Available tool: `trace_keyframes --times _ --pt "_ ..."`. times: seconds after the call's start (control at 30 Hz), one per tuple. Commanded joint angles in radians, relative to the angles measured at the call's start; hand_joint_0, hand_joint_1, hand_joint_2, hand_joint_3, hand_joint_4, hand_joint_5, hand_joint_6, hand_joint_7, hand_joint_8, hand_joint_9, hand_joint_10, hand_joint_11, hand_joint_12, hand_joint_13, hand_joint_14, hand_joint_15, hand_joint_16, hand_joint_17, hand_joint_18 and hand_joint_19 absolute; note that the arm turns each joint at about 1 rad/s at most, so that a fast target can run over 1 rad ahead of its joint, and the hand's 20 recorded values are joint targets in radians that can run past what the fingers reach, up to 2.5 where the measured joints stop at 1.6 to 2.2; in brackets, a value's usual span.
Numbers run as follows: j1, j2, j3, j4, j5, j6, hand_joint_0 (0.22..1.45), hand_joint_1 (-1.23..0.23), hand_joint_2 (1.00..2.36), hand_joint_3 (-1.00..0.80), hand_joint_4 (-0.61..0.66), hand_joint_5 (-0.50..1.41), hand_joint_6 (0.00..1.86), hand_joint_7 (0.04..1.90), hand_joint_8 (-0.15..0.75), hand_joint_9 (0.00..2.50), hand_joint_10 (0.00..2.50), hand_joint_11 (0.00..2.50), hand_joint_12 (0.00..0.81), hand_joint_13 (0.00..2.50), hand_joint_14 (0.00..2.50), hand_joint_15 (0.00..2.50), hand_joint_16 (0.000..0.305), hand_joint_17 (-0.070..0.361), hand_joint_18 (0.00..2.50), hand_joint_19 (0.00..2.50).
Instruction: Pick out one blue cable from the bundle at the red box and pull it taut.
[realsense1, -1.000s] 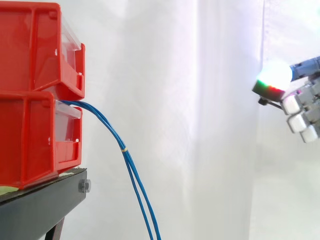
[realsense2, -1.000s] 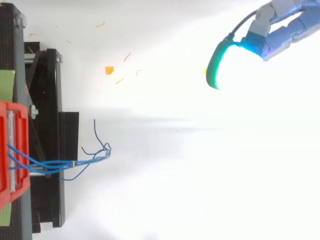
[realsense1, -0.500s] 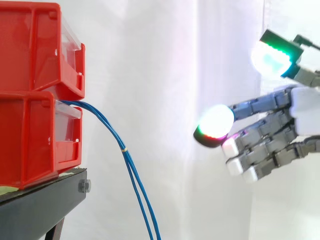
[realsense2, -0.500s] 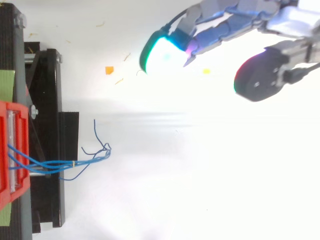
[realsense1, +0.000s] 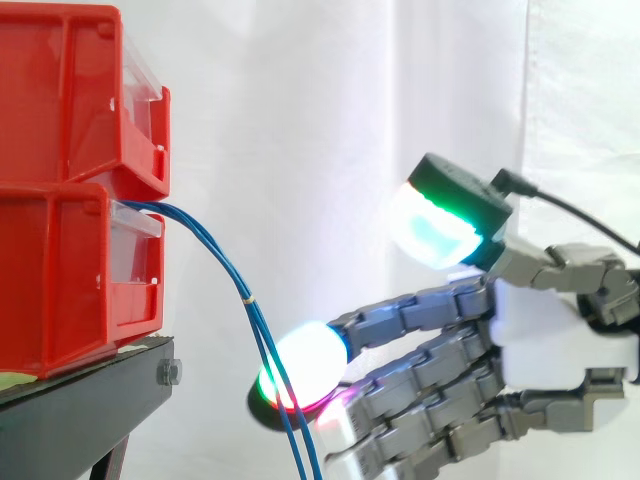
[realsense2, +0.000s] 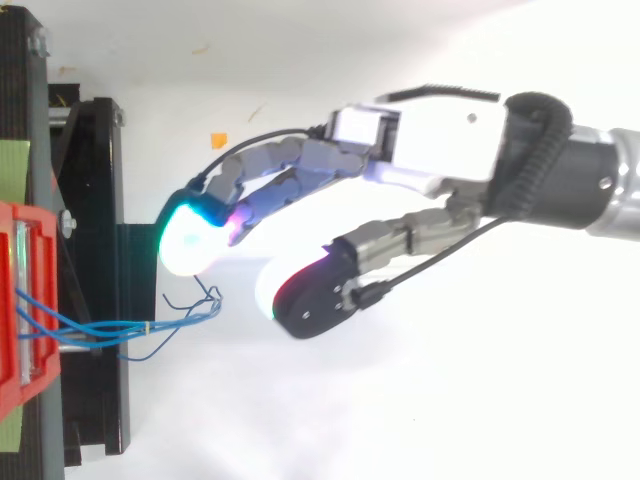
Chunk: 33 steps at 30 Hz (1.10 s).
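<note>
Your robot hand (realsense1: 545, 335) lies level, fingers straight, thumb spread wide, holding nothing. Its fingertips (realsense1: 303, 362) sit near the blue cables (realsense1: 247, 297).

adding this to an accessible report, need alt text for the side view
An open robot hand with glowing fingertip pads extends from the right toward thin blue cables drooping out of the lower of two stacked red plastic bins. The bins sit on a black stand before a white curtain.
</note>
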<state>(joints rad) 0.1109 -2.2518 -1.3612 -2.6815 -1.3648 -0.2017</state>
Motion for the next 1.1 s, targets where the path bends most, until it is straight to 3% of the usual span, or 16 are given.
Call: trace_keyframes --times 0.0,0.2,0.27,0.63,0.8,1.07 --pt "0.012 -0.034 0.033 0.025 0.019 -0.004 0.49 -0.5 1.0 -0.5 0.16 -0.2 0.5 0.74 0.233 0.63 0.02 0.41 0.326 0.61 0.01 0.29 0.052 0.118 0.47 0.37" --pt "0.033 -0.114 0.085 0.069 0.033 -0.007 0.49 -0.5 1.0 -0.5 0.16 -0.2 0.5 0.76 0.237 0.64 0.02 0.44 0.327 0.61 0.01 0.31 0.052 0.118 0.48 0.38" --pt "0.039 -0.117 0.085 0.111 0.039 -0.01 0.49 -0.5 1.0 -0.5 0.16 -0.19 0.5 0.77 0.239 0.65 0.02 0.45 0.326 0.62 0.01 0.32 0.052 0.118 0.48 0.38" --pt "0.056 -0.118 0.085 0.157 0.038 -0.01 0.5 -0.53 1.0 -0.5 0.17 -0.17 0.5 0.86 0.239 0.67 0.02 0.47 0.323 0.65 0.01 0.35 0.051 0.115 0.51 0.42" --pt "0.059 -0.135 0.086 0.2 0.036 -0.012 0.52 -0.54 1.0 -0.48 0.16 -0.16 0.5 0.91 0.234 0.69 0.02 0.51 0.32 0.66 0.02 0.38 0.05 0.113 0.51 0.44" --pt "0.058 -0.135 0.086 0.201 0.035 -0.008 0.55 -0.56 1.01 -0.44 0.14 -0.16 0.5 0.97 0.231 0.71 0.02 0.53 0.312 0.68 0.02 0.4 0.049 0.109 0.53 0.47"
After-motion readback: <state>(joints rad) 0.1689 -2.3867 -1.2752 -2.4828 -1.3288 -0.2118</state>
